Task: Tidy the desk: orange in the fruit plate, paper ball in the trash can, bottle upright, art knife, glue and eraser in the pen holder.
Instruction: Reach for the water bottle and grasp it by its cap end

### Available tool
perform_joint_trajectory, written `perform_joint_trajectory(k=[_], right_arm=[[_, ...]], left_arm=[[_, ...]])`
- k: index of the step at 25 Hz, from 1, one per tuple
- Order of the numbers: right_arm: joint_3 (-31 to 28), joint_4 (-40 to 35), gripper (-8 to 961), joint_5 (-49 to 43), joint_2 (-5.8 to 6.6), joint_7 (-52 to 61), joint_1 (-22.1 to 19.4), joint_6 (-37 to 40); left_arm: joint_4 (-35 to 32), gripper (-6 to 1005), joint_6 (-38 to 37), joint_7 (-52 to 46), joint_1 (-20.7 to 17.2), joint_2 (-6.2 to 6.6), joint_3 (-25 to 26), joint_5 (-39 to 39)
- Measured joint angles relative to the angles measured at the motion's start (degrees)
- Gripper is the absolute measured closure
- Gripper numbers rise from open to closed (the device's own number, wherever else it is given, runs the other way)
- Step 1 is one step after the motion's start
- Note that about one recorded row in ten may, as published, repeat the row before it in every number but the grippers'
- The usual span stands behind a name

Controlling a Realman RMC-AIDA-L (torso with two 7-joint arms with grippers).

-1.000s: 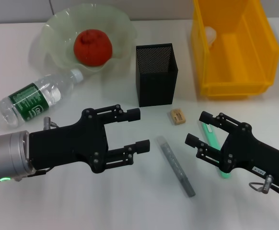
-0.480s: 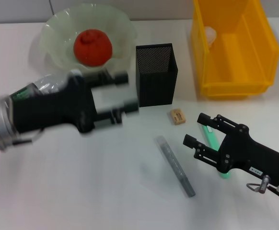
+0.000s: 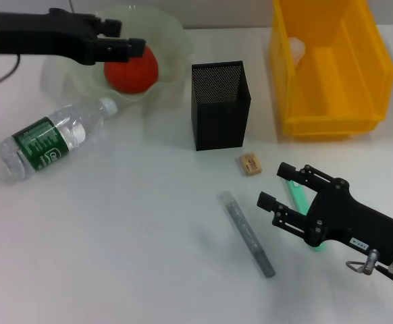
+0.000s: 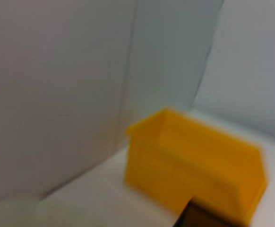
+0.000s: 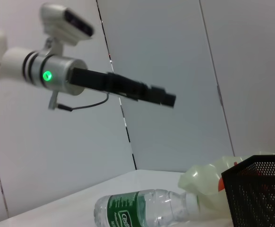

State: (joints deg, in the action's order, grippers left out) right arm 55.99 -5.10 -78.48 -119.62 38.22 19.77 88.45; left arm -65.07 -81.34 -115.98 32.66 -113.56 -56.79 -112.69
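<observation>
The orange (image 3: 134, 73) lies in the fruit plate (image 3: 173, 42) at the back left. My left gripper (image 3: 125, 38) is open and empty, held high over the plate; it also shows in the right wrist view (image 5: 162, 97). The bottle (image 3: 48, 140) lies on its side at the left. The pen holder (image 3: 220, 104) stands mid-table. The eraser (image 3: 250, 164) and a grey glue stick (image 3: 247, 233) lie in front of it. My right gripper (image 3: 275, 184) is open and empty, over the green art knife (image 3: 296, 194). The paper ball (image 3: 296, 48) lies in the trash can (image 3: 331, 123).
The right wrist view shows the bottle (image 5: 147, 210), the pen holder (image 5: 260, 194) and the plate (image 5: 206, 182). The left wrist view shows the trash can (image 4: 194, 172) against a pale wall. White tabletop lies between the bottle and the glue stick.
My left arm has lifted and swung from the middle of the table to the back left, over the fruit plate. The right gripper has hardly moved.
</observation>
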Motion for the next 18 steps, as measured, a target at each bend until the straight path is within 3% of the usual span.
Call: perform_joint_trajectory(k=[3,9,10,11,18], right_arm=[[0.0,0.1,261,0.0,0.0,0.0,0.0,-0.1],[0.0,0.2,262,0.0,-0.03,0.0,0.0,-1.2],[0.0,0.2,262,0.0,-0.04,0.0,0.0,-1.3],[0.0,0.2,262,0.0,-0.05,0.0,0.0,-1.3],[0.0,0.6,262,0.0,-0.08,0.0,0.7,-1.4]], left_arm=[[-3.2,345,-0.8,-5.3,3.5,-0.32,0.5,-11.2],[-6.9,345,-3.4,-10.0,8.8,-3.23,0.0,-30.1],[-6.9,345,-3.4,-10.0,8.8,-3.23,0.0,-30.1],[-6.6,345,-4.1,-11.0,10.9,-4.47,-0.2,-36.8],[-3.7,345,-3.0,-14.4,13.1,-5.04,-6.7,-44.0]])
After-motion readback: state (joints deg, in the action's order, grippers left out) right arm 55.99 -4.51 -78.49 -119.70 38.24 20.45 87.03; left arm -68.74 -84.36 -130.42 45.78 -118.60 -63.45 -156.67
